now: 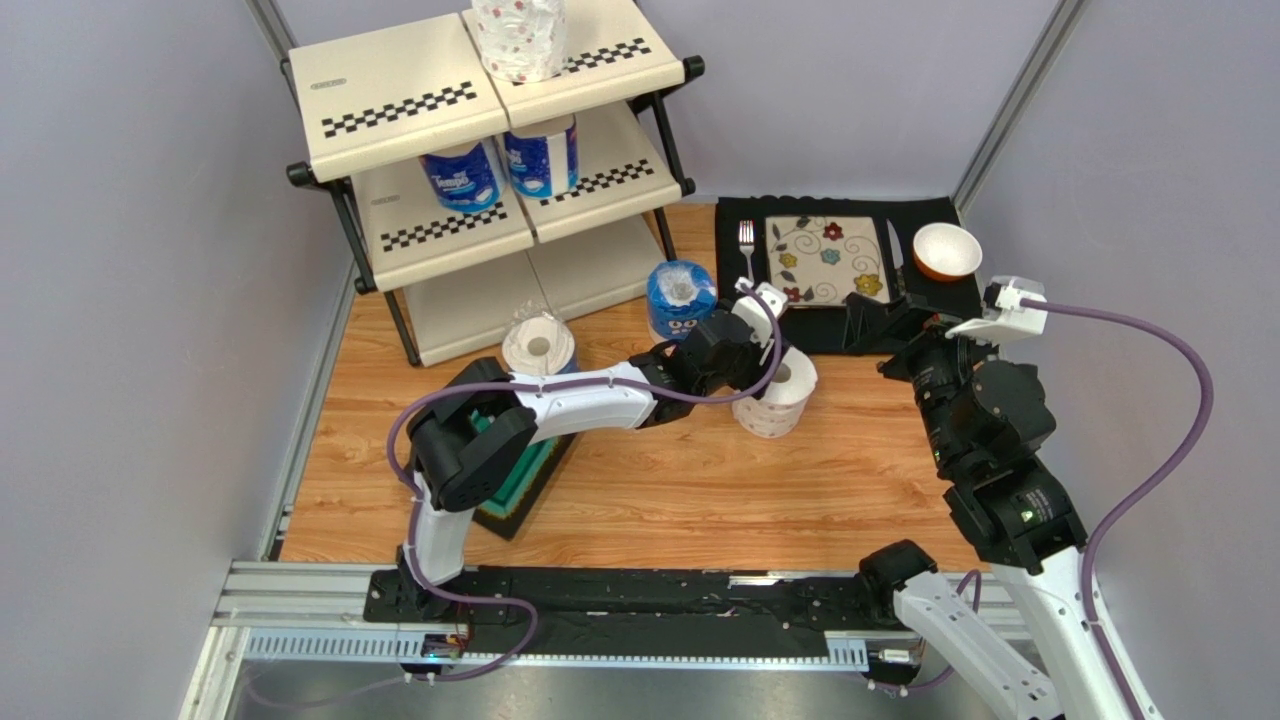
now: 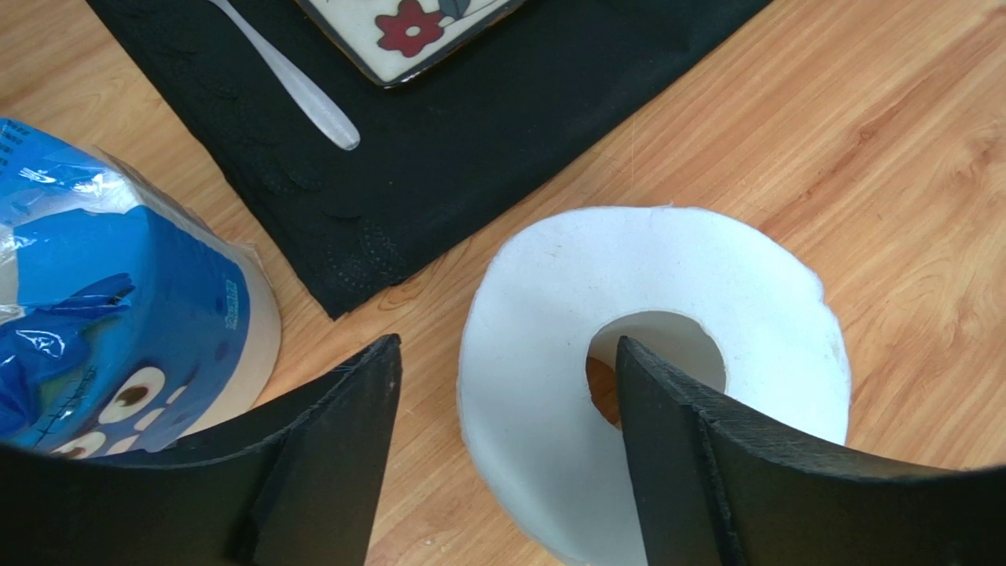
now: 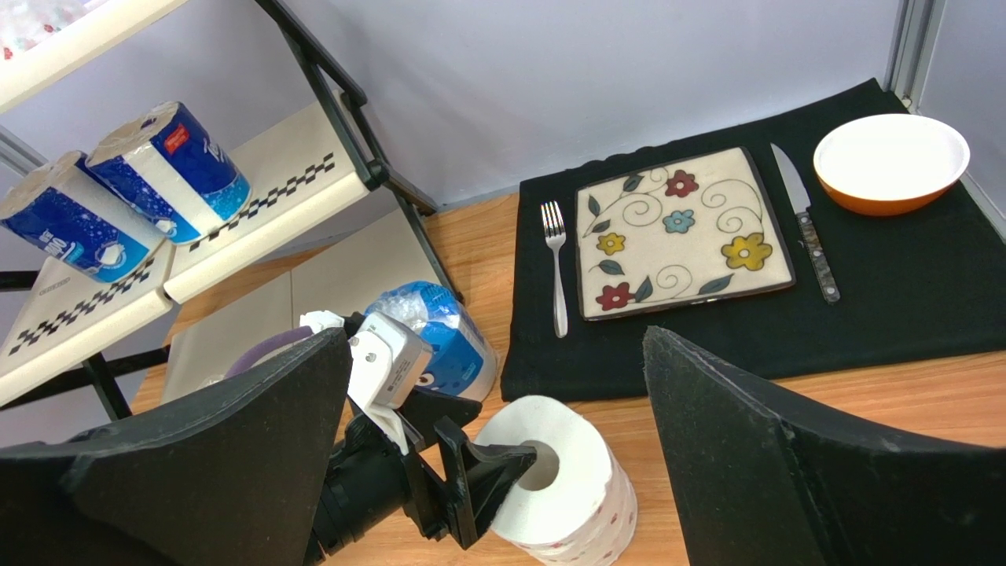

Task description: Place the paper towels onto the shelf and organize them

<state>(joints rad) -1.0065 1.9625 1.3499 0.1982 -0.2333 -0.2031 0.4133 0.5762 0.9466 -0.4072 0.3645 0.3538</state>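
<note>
Paper towels (image 1: pixel 681 297): six rolls, three on the shelf (image 1: pixel 394 93), three on the surface (image 1: pixel 676 480). Shelf: one, three tiers. One each of plate (image 1: pixel 827 258), fork (image 1: pixel 747 243), knife (image 1: pixel 894 255), bowl (image 1: pixel 947 251), black mat (image 3: pixel 921 295).

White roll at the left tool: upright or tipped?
Upright. The roll stands on end on the table, core hole facing up; one finger of the left tool sits inside the core.

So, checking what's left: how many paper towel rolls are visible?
6 rolls: one on the shelf's top tier, two on its middle tier, three on the table: blue-wrapped, beside the shelf, at the left fingers. Bottom tier partly hidden.
</note>
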